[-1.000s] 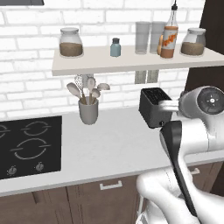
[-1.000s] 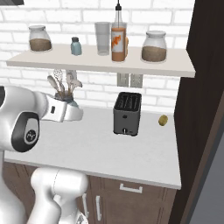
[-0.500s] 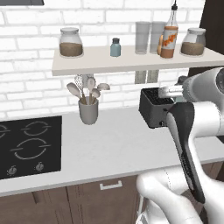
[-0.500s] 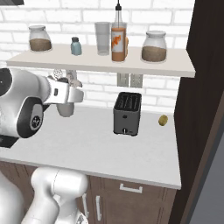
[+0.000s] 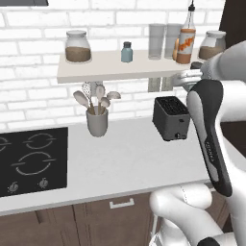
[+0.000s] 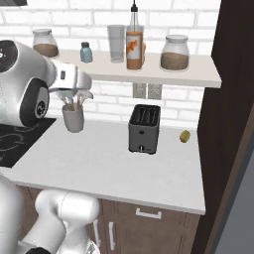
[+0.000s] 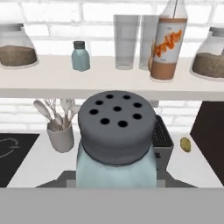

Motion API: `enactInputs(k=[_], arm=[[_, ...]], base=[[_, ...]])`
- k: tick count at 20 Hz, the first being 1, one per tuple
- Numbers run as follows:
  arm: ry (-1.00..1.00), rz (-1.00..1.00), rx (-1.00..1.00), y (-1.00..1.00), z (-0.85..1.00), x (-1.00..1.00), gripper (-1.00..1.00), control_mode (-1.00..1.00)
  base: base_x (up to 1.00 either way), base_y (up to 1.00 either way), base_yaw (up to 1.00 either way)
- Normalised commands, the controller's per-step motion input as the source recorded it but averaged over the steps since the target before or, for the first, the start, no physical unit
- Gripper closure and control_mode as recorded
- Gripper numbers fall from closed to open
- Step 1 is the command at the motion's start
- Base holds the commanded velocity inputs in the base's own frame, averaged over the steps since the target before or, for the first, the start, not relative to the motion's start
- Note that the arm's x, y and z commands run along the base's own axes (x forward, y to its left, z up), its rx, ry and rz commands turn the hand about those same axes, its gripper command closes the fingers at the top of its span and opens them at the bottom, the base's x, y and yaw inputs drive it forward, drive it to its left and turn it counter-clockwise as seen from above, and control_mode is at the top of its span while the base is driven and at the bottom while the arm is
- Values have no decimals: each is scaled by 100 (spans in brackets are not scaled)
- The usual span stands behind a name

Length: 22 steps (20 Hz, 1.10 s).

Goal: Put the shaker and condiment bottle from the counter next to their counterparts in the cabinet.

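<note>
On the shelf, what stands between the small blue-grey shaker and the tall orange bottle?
Two clear empty glasses stand between the shaker on the shelf and the condiment bottle, side by side on the cabinet shelf; the hand view shows it best.

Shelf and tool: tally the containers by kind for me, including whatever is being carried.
Brown-filled glass jars: 2
Blue-grey shakers: 2, one on the shelf, one held in the tool
Clear glasses: 2
Orange bottles: 2, the tall pump bottle and a squat one mostly hidden behind it
Total: 8
</note>
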Motion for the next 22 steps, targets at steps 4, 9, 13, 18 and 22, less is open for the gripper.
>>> enactInputs(k=[4,9,13,18,22], arm=[[0,15,0,31,0,26,100,-100],[-11,11,-1,19,-6,44,100,-100],[-9,4,0,6,0,29,100,-100],[-2,1,0,5,8,15,100,-100],[2,2,4,10,55,8,100,-100]], base=[[0,0,0],[0,0,0],[0,0,0],[0,0,0],[0,0,0]])
